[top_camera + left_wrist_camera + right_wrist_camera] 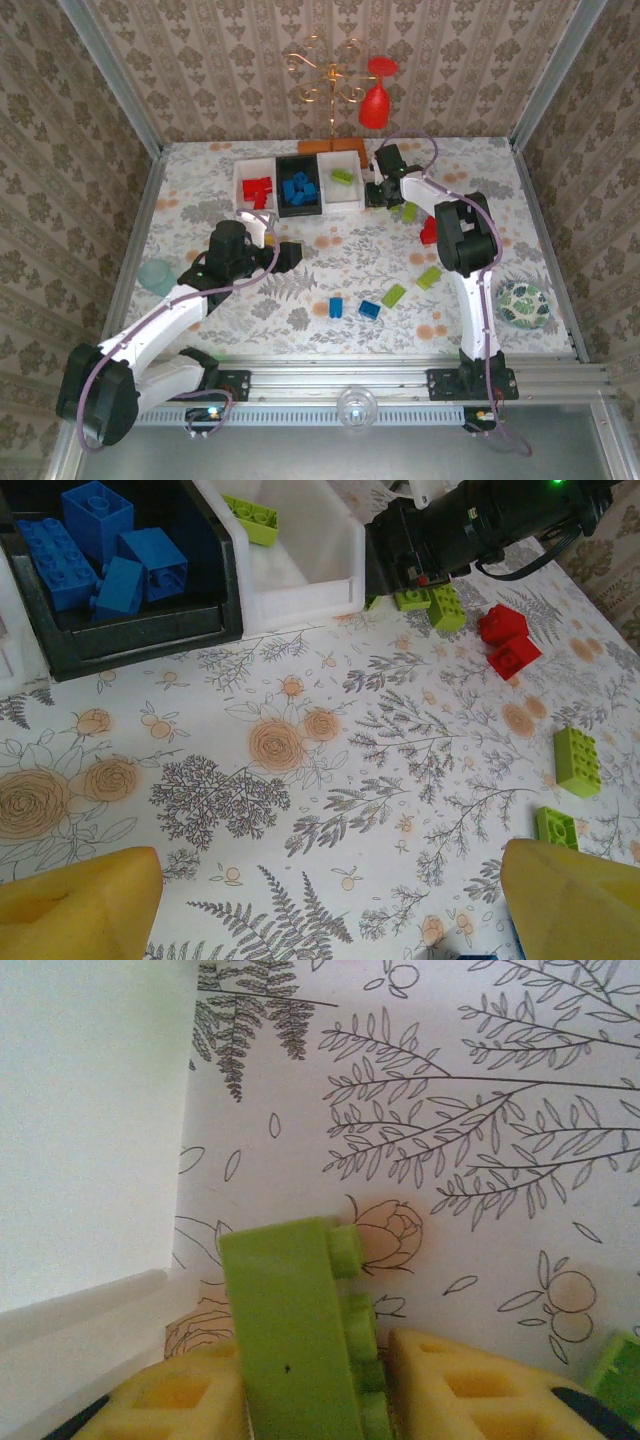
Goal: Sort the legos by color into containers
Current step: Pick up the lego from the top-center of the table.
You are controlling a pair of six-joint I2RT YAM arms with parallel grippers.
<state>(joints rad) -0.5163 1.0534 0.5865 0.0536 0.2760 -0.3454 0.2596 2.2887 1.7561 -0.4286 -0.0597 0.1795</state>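
A green brick (pixel 290 1330) is clamped in the right gripper (pixel 315 1400), just right of the right white bin (pixel 348 198). The brick should be lifted clear of the wall before it is released inside. The left gripper (pixel 320 910) is held empty, with its fingers wide apart.

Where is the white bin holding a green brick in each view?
Top external: white bin, rightmost of the row, upper centre.
Left wrist: top centre, beside the black bin.
Right wrist: its wall, left side.
Shared landmark: the floral table cover.
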